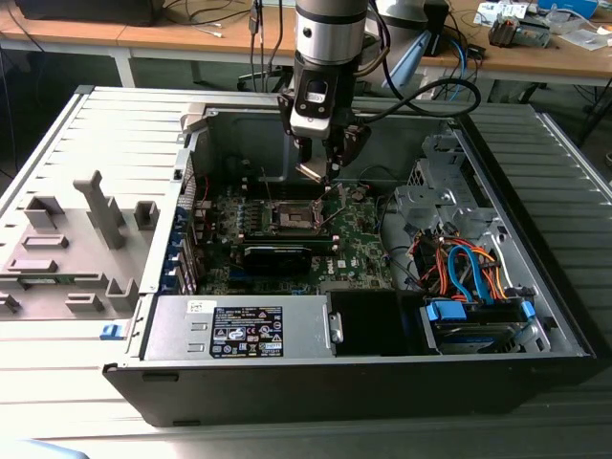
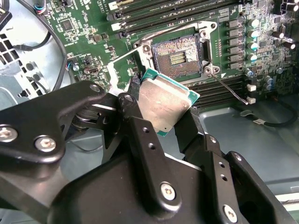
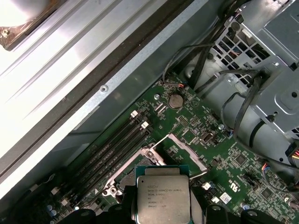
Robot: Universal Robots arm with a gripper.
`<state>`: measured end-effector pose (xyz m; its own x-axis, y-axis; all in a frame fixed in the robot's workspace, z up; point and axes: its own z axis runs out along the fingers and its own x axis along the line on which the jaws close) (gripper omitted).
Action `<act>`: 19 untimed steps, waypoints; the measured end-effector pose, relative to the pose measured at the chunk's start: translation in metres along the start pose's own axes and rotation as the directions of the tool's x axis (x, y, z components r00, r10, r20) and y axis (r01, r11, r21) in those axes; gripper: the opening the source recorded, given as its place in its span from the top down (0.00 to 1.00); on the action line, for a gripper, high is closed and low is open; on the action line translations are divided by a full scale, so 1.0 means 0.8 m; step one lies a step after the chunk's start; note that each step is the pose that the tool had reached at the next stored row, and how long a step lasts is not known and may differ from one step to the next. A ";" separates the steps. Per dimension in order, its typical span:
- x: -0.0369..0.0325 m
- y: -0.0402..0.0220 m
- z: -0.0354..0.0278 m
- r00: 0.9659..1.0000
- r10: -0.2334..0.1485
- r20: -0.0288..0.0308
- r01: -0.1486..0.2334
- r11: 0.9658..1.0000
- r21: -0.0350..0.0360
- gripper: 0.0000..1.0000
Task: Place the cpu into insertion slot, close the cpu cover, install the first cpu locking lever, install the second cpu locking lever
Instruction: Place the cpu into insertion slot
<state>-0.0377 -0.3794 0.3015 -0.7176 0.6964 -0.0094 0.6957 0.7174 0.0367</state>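
Note:
My gripper (image 1: pixel 316 172) is shut on the cpu (image 2: pixel 164 103), a flat silvery square with a green edge, held tilted between two black fingers (image 2: pixel 140 135). It hangs a little above the green motherboard (image 1: pixel 359 239), beside the insertion slot (image 2: pixel 178 55). The slot lies open, its dark pin field bare inside a silvery rim. The cpu cover (image 3: pixel 187 150) stands swung up at one side of the slot. A thin wire locking lever (image 2: pixel 230 88) sticks out free from a corner of the slot. In the first wrist view the cpu (image 3: pixel 162 198) hides part of the slot.
The motherboard sits deep in an open computer case (image 1: pixel 535 287). A drive cage with orange and blue cables (image 1: pixel 464 268) is at the exterior view's right. The power supply (image 1: pixel 244 330) is at the front. Grey plastic fixtures (image 1: pixel 100 215) lie at the exterior view's left.

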 end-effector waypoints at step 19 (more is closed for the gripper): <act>0.0000 0.0000 0.0005 1.000 0.017 0.001 -0.017 1.000 0.000 0.45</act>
<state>-0.0377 -0.3794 0.3010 -0.7055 0.7086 -0.0095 0.7079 0.7054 0.0365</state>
